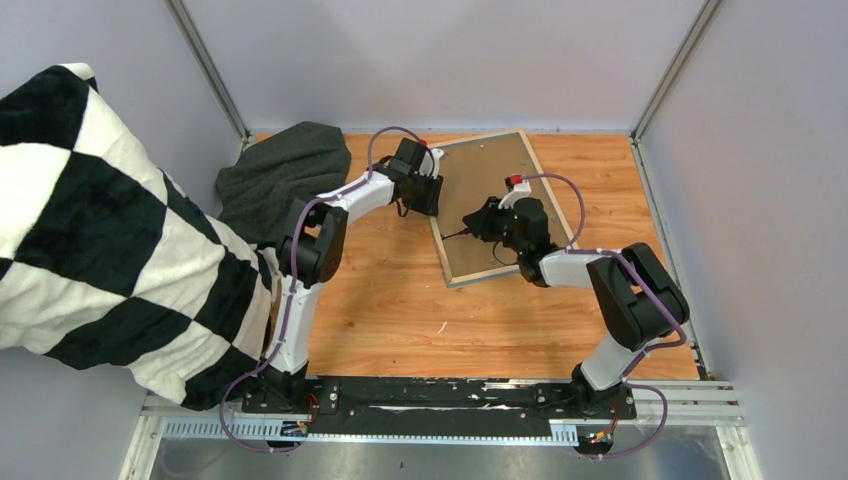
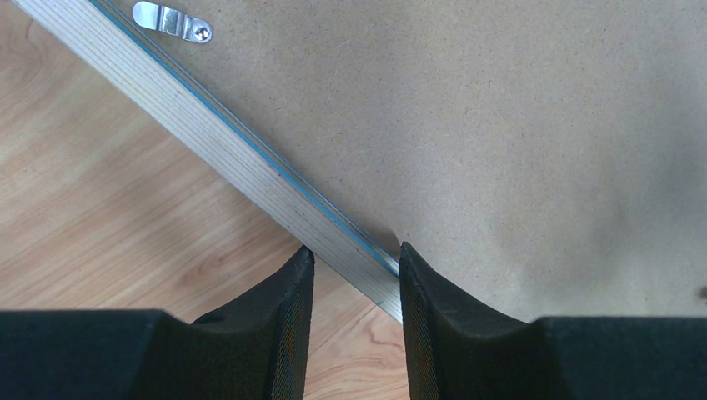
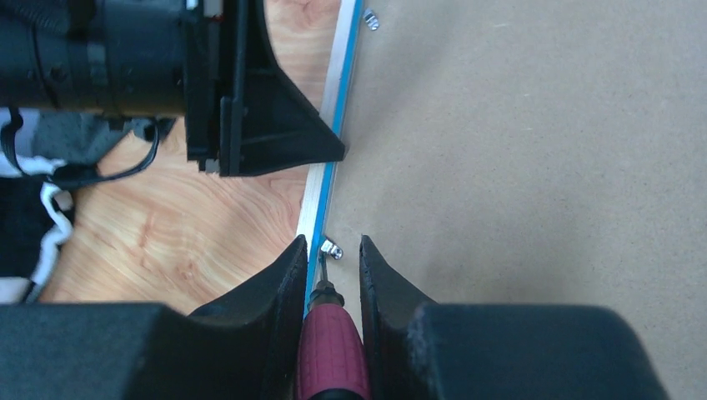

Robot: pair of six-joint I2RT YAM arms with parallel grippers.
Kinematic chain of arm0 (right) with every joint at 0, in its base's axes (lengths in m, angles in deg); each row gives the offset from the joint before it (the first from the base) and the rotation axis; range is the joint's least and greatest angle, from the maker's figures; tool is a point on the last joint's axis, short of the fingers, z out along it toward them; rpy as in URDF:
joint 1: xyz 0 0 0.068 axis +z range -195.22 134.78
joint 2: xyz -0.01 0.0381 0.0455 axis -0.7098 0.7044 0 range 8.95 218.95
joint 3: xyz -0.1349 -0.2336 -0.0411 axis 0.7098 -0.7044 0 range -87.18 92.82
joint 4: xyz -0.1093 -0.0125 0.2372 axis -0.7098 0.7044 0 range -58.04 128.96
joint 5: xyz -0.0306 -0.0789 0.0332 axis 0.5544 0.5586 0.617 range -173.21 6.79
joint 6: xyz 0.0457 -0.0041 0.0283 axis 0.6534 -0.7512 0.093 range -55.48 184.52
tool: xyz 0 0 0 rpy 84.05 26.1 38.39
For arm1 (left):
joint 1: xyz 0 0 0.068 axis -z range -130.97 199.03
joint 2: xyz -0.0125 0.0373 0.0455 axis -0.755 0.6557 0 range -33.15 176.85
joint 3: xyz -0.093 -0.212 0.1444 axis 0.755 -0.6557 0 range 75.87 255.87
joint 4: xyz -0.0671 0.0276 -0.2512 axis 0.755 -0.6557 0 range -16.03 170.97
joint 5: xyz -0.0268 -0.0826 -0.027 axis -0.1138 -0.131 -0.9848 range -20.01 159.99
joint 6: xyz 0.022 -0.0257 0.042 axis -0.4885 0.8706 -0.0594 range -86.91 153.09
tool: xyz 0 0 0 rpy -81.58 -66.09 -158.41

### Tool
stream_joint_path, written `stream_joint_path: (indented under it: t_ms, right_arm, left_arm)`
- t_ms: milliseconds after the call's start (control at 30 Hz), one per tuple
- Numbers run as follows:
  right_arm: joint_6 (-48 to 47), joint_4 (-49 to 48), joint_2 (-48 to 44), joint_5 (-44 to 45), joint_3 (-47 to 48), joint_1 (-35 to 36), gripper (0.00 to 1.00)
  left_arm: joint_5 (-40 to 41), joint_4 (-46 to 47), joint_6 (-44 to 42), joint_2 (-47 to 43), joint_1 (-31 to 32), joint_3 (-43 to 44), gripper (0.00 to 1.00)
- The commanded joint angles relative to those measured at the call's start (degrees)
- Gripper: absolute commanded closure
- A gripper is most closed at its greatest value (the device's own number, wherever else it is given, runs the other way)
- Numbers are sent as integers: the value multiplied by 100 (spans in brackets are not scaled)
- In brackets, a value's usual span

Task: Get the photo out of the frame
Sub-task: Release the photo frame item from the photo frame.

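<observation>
The frame (image 1: 439,245) lies face down on the wooden table, its plain brown backing board (image 1: 500,195) facing up. The photo is hidden beneath the board. My left gripper (image 1: 425,195) straddles the frame's left rail (image 2: 250,162), its jaws (image 2: 354,250) closed against both sides of the pale wood edge. My right gripper (image 1: 480,222) is shut on a screwdriver with a maroon handle (image 3: 333,342). The screwdriver's tip touches a small metal clip (image 3: 332,248) at the frame's inner edge (image 3: 321,208). Another metal clip (image 2: 171,20) sits further along the rail.
A dark grey cloth (image 1: 285,175) lies at the table's back left corner. A large black-and-white checked blanket (image 1: 100,230) hangs over the left side. Grey walls enclose the table. My left gripper also shows in the right wrist view (image 3: 275,142).
</observation>
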Motion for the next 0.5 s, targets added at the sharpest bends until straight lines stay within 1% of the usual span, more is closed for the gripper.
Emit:
stream_joint_path:
  t_ms: [0,67,167,267,300,367,467]
  right_arm:
    - [477,350,288,869,229,-695,100]
    - [542,389,291,778,264,-791,100]
    - [423,381,251,871,334,-844,100]
    - [322,363,238,1031,406,-847,100]
    - [286,363,251,1264,428,-859,100]
    - [236,363,291,1443,500,-855,100]
    - [117,462,361,1274,640,-855,100]
  left_arm:
    - [143,-1030,-612,416,59,-357,100]
    - [164,-1031,-613,413,67,-357,100]
    - [184,-1042,-613,412,77,-364,100]
    - [212,-1041,-613,399,86,-381,100]
    - [219,-1028,-705,384,88,-402,100]
    - [231,-1005,-742,367,95,-434,100]
    - [226,-1010,-736,380,95,-422,100]
